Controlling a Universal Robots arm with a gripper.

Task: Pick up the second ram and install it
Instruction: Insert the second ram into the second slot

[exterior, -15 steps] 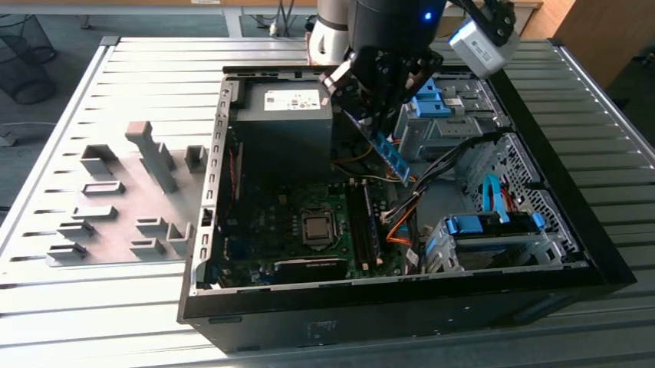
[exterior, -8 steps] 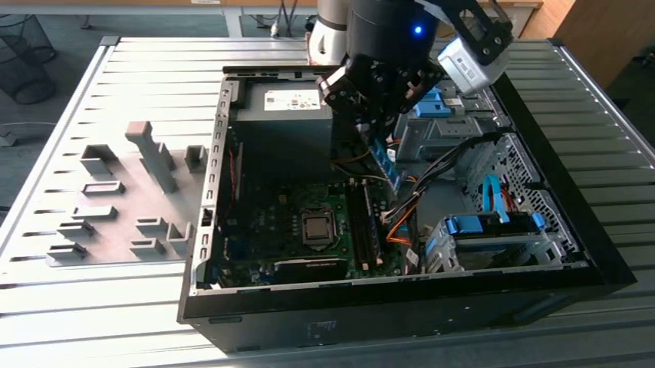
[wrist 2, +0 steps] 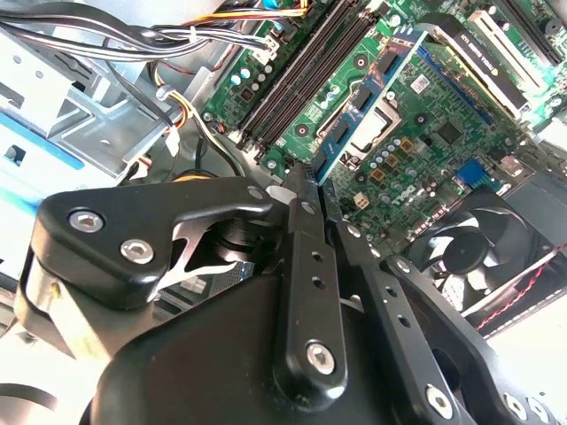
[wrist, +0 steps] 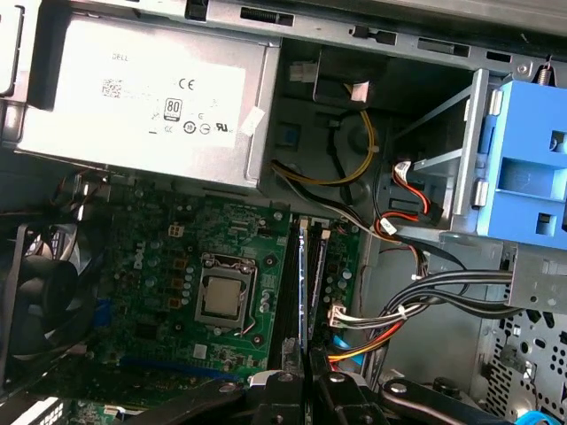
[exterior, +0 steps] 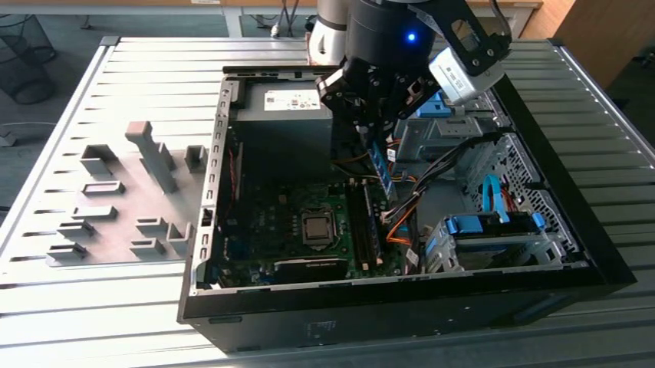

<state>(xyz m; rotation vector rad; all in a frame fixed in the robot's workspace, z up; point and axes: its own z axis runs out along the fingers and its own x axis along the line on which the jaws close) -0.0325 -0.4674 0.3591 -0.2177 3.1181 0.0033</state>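
Observation:
My gripper [exterior: 375, 132] hangs inside the open computer case [exterior: 210, 230], shut on the second ram [exterior: 382, 167], a thin blue-green stick with black chips. The stick points down from the fingers, above the long black memory slots [exterior: 363, 224] and apart from them. In the second wrist view the ram [wrist 2: 368, 97] reaches out from the closed gripper [wrist 2: 315, 184] over the slots [wrist 2: 297, 75]. In the first wrist view the ram [wrist: 303, 279] is edge-on, lined up along the slots [wrist: 290, 283], with the gripper [wrist: 306, 379] behind it.
A power supply [exterior: 281, 103] fills the case's far end. Bundled cables [exterior: 407, 222] and a blue drive cage [exterior: 492, 226] lie on the exterior view's right of the slots. The processor socket [exterior: 317, 228] sits on their left. Grey fixture blocks [exterior: 133, 203] stand on the table outside.

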